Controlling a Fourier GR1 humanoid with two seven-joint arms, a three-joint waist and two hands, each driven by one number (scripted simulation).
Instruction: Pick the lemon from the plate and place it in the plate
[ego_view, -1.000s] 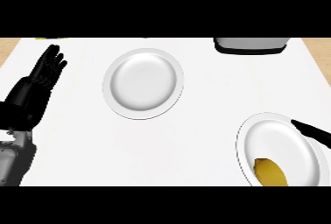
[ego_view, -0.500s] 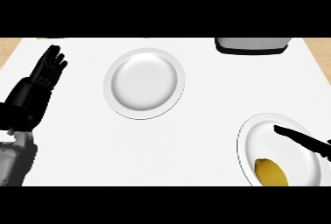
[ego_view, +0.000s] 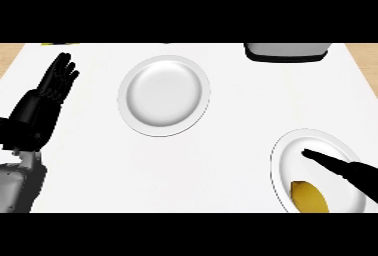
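The lemon (ego_view: 310, 196) sits on the plate (ego_view: 322, 141) at the desk's right edge. Our right hand (ego_view: 341, 167) hovers just above it, fingers straight and holding nothing. We'd drop lower and curl around the lemon before lifting toward the middle plate (ego_view: 164, 95). Left hand (ego_view: 46, 100) rests open at the left edge.

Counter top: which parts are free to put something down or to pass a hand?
The counter is bare between the empty plate and the plate with the lemon, and also below the empty plate. The lower right is crowded: the right hand reaches over that plate above the lemon. The left hand rests open along the left edge. A light grey appliance takes the top right.
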